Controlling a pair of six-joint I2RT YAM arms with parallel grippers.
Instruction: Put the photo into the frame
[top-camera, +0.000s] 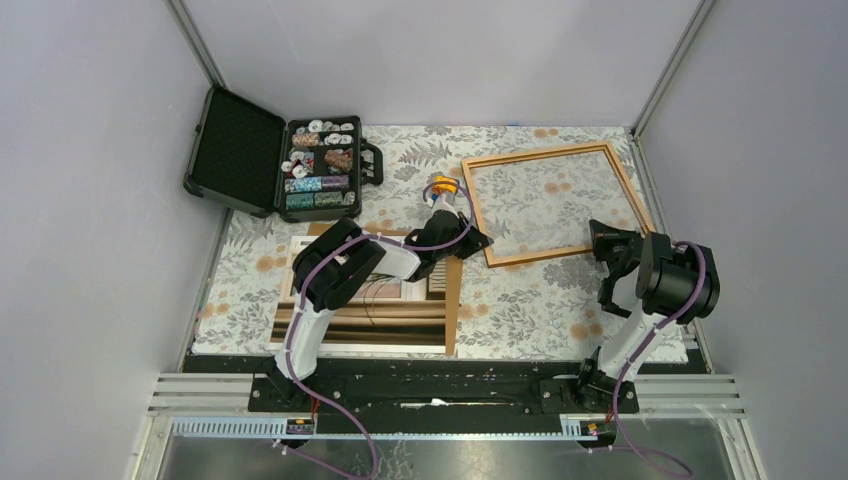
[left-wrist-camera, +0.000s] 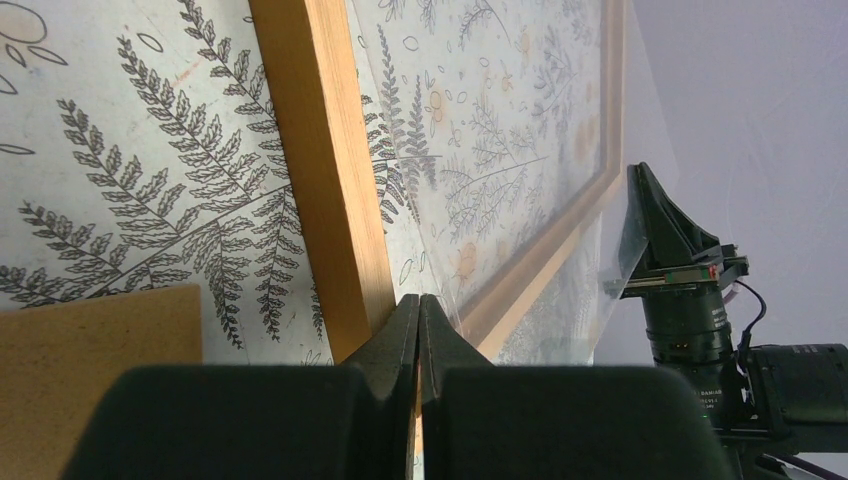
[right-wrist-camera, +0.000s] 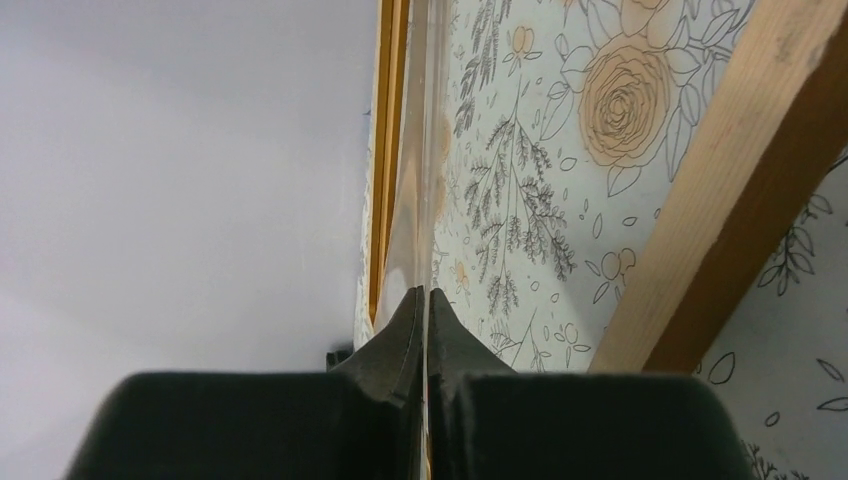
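**Both grippers pinch the frame's clear sheet — the photo waits by the left arm**

Nearest the arm bases, the photo (top-camera: 390, 325) lies face up on the brown backing board (top-camera: 452, 300). It is partly under the left arm and well apart from the frame (top-camera: 535, 152), so it is not yet loaded. Beyond it, the left gripper (left-wrist-camera: 420, 300) has its fingers pressed fully together at the frame's near-left corner. The right gripper (right-wrist-camera: 422, 292) is just as tightly closed over the near rail, toward its right end. In each wrist view a thin clear sheet (right-wrist-camera: 415, 200) runs away from the fingertips, tilted up off the frame, so both seem to hold it by its near edge. Holding it at two points probably keeps it from sagging while the opening is cleared for the photo. Farther back, an open case (top-camera: 320, 165) sits at the far left.
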